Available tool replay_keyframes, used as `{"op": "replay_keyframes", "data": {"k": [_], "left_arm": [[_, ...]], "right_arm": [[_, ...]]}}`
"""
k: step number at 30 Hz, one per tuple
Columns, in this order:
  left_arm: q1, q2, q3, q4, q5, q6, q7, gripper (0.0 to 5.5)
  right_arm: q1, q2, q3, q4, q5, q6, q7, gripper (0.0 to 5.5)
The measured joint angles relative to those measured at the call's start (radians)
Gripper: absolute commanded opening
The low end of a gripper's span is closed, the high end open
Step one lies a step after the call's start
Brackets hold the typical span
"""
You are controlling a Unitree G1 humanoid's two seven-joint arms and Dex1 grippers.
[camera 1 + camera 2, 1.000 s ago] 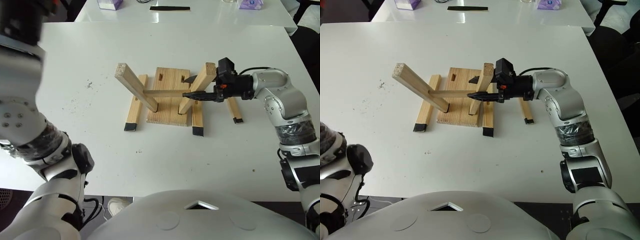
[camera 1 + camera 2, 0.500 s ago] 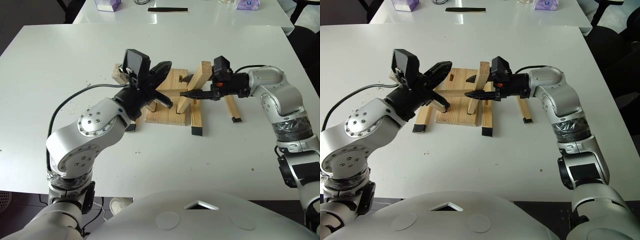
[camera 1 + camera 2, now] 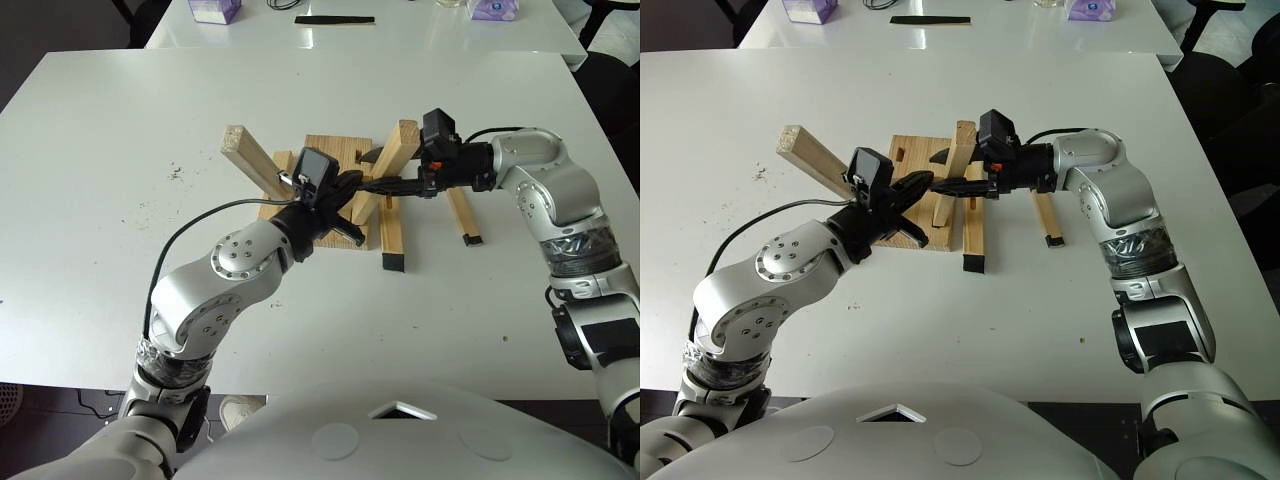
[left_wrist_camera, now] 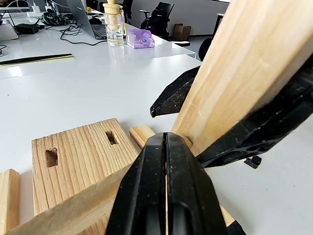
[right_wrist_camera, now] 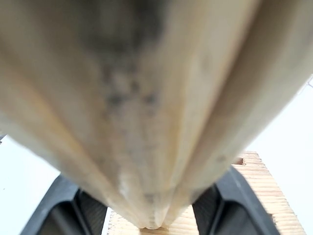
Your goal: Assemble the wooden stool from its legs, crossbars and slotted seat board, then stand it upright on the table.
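Left pincer [image 3: 345, 206], right pincer [image 3: 383, 186] and its tilted leg [image 3: 402, 146] crowd the seat board [image 3: 326, 150].

The right gripper [image 3: 380, 187] clamps the tilted leg [image 3: 402, 143], which stands on the seat board [image 3: 906, 150] beneath. The left gripper [image 3: 345, 205] is just beside it, over the crossbar [image 4: 58, 213]. A loose leg [image 3: 394, 228] lies just before the right gripper, toward the robot.

A: How are the arms clad?
B: Left arm [image 3: 190, 300] and right arm [image 3: 555, 190] are covered in rounded silver-grey shells.
A: Cables, marks?
B: A black cable [image 3: 190, 226] is looped at 10 o'clock from the left elbow [image 3: 238, 258]; the black right gripper [image 3: 371, 170] is marked orange.
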Motion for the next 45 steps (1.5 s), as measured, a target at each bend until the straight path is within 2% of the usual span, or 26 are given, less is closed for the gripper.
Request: {"op": "replay_keyframes", "data": {"k": [4, 10, 17, 28, 31, 36, 41, 45], "left_arm": [[0.000, -0.023, 0.026, 0.012, 0.006, -0.004, -0.012, 0.00], [-0.043, -0.096, 0.131, 0.002, 0.026, -0.080, -0.007, 0.00], [0.027, -0.095, 0.089, 0.009, 0.013, 0.041, -0.010, 0.00], [0.016, -0.101, 0.072, 0.027, 0.067, 0.029, -0.033, 0.00], [0.001, -0.132, 0.107, 0.037, 0.077, -0.006, -0.038, 0.00], [-0.145, -0.155, 0.205, -0.018, 0.068, 0.005, -0.012, 0.00], [-0.063, -0.182, 0.138, -0.010, 0.054, 0.125, 0.015, 0.00], [0.015, -0.182, 0.079, 0.003, 0.089, 0.118, 0.009, 0.00]], "right_arm": [[0.000, 0.000, 0.000, -0.001, 0.000, 0.000, -0.001, 2.01], [-0.007, 0.001, 0.003, 0.001, -0.001, -0.001, 0.000, 2.01], [-0.028, 0.003, 0.011, 0.024, -0.004, -0.004, 0.009, 2.01], [-0.037, 0.008, 0.010, 0.047, -0.005, -0.008, 0.007, 2.01], [-0.045, 0.009, 0.011, 0.046, -0.007, -0.008, 0.010, 2.01], [-0.050, 0.010, 0.013, 0.057, -0.009, -0.011, 0.015, 2.01], [-0.066, 0.013, 0.020, 0.069, -0.015, -0.013, 0.027, 2.01], [-0.073, 0.011, 0.019, 0.088, -0.024, -0.019, 0.040, 2.01]]}}
